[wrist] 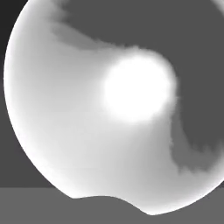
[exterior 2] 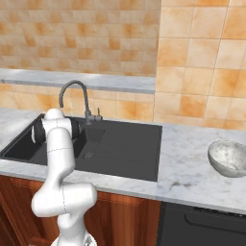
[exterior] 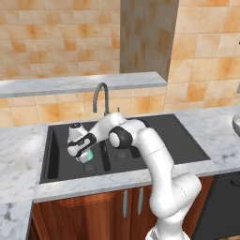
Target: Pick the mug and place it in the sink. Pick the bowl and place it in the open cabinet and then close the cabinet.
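The black two-basin sink (exterior: 187, 146) (exterior 2: 126, 144) is set in the marble counter, with a grey gooseneck tap (exterior: 100, 96) (exterior 2: 73, 91) behind it. My arm bends down into the left basin. My gripper (exterior: 82, 153) hangs low there, shut on the small teal mug (exterior: 89, 154), which is near the basin floor. In the hand view the mug's white inside (wrist: 87, 131) sits close up. The grey speckled bowl (exterior 2: 229, 157) (exterior: 236, 124) rests on the counter far to the right, well apart from the arm. I cannot make out the cabinet for sure.
A brown tiled wall rises from the marble ledge (exterior: 79, 84) behind the tap. Orange-brown doors with short silver handles (exterior: 125, 204) lie below the sink. A dark appliance front (exterior 2: 202, 226) stands under the counter to the right.
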